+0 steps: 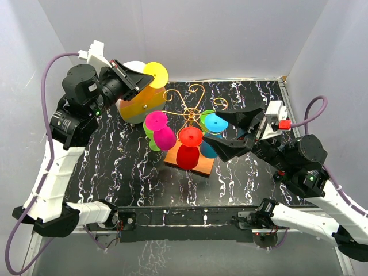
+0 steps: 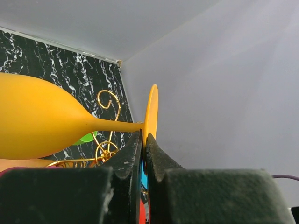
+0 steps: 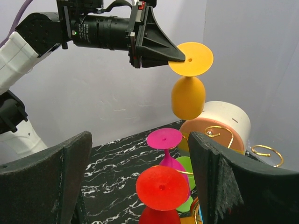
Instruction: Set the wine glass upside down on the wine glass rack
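My left gripper [image 1: 140,76] is shut on the round foot of a yellow-orange wine glass [image 1: 155,75] and holds it in the air, bowl hanging down, above the back left of the table. The left wrist view shows the jaws [image 2: 144,140] pinching the foot's rim, with the bowl [image 2: 32,121] to the left. The gold wire rack [image 1: 190,100] stands mid-table on an orange base [image 1: 201,165]. Magenta [image 1: 160,131], red [image 1: 188,146], green and blue glasses hang on it upside down. My right gripper [image 1: 221,131] is open and empty beside the rack; its view [image 3: 140,186] faces the held glass [image 3: 188,95].
A cream-and-orange drum-shaped box [image 3: 219,123] stands at the back left, just behind and below the held glass. White walls close in the black marbled table [image 1: 115,167] at the back and both sides.
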`<control>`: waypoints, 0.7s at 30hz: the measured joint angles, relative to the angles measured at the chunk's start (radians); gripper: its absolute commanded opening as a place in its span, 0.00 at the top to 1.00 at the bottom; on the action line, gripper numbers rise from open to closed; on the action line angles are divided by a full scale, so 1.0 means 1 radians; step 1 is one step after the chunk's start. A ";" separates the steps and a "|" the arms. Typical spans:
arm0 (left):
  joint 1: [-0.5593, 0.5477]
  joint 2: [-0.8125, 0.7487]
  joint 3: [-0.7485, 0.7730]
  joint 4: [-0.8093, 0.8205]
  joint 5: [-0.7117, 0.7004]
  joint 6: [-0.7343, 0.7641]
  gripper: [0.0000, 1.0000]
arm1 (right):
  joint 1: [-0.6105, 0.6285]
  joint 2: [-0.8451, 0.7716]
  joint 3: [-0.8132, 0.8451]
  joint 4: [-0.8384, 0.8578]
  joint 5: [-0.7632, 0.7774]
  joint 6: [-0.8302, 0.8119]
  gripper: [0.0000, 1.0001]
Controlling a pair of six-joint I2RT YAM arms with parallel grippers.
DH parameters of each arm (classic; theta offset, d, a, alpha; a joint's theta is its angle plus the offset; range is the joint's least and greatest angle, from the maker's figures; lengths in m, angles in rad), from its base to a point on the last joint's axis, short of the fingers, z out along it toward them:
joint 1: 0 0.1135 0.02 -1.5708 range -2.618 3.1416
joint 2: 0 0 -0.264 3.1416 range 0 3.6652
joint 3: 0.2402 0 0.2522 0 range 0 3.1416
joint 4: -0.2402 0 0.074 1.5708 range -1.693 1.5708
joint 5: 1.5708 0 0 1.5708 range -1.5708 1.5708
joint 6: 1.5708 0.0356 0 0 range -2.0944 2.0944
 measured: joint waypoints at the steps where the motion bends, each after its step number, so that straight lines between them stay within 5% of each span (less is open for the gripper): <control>1: 0.006 0.000 -0.012 0.006 0.007 -0.001 1.00 | 0.000 -0.005 -0.007 0.000 0.003 0.007 0.17; 21: 0.148 -0.002 -0.318 0.140 0.302 -0.181 1.00 | 0.000 -0.024 -0.048 -0.013 0.038 0.051 0.18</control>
